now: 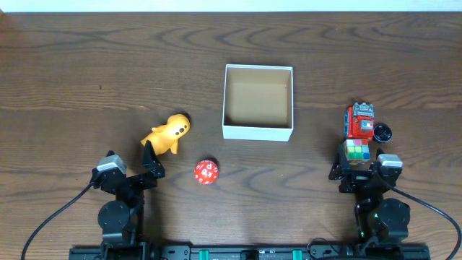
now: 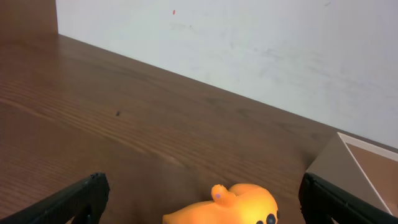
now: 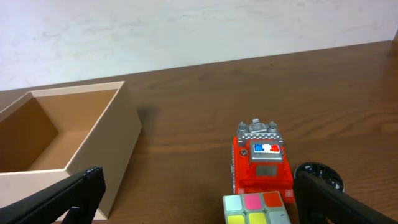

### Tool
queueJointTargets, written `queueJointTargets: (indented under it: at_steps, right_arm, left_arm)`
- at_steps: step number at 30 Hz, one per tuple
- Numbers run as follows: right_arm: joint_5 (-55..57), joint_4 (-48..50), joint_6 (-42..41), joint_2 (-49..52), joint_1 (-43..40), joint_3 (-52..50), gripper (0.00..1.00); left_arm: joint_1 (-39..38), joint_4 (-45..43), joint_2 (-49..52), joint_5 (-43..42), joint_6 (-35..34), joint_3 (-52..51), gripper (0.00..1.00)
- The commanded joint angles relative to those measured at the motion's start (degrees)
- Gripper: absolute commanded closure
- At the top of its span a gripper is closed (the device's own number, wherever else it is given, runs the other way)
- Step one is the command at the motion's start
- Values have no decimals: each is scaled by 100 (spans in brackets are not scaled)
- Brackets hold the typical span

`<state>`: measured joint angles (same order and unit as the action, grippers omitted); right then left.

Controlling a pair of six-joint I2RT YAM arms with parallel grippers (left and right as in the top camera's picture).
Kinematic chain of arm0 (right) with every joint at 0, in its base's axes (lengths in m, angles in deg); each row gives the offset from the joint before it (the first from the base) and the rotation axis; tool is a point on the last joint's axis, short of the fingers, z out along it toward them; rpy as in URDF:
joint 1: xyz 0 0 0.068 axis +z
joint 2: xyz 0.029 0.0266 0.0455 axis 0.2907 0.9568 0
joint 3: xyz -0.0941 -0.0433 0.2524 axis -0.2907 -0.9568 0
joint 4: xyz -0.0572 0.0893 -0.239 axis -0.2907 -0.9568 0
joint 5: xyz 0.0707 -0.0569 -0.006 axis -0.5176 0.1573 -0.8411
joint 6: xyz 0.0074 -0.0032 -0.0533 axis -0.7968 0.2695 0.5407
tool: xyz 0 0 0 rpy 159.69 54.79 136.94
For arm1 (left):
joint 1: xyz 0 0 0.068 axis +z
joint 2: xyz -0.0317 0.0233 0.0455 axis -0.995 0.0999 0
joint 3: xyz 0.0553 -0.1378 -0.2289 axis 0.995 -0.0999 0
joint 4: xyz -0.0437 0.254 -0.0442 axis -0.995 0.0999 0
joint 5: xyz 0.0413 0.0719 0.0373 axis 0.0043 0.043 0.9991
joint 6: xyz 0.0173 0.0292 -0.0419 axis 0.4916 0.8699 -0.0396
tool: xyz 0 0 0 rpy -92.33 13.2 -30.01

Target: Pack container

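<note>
The box [image 1: 258,133] sits in the middle of the picture, open on top. At the lower left, the left gripper [image 1: 150,165] is wide open near a yellow toy [image 1: 167,132]. At the lower right, the right gripper [image 1: 357,170] is wide open too, by a colour cube [image 1: 357,151].

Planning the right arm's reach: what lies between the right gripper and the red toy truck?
A multicoloured puzzle cube, close against the red toy truck, just ahead of the open right gripper; clear in overhead and right wrist views.
</note>
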<state>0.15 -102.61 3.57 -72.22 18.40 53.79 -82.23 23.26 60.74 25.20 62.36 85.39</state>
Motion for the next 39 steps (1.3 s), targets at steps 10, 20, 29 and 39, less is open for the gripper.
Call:
queueJointTargets:
  at_steps: [10, 20, 29, 39]
  right_arm:
    - [-39, 7, -61, -39, -46, -37, 1]
    - [-39, 7, -59, -39, -46, -37, 1]
    - [-39, 7, -61, -39, -46, -37, 1]
    - [136, 11, -59, -39, -46, -37, 1]
  left_arm:
    - [-9, 214, -39, 48, 94, -120, 2]
    - [-9, 214, -39, 48, 94, -120, 2]
    - [-7, 214, -39, 48, 94, -120, 2]
    - [-9, 216, -39, 48, 94, -120, 2]
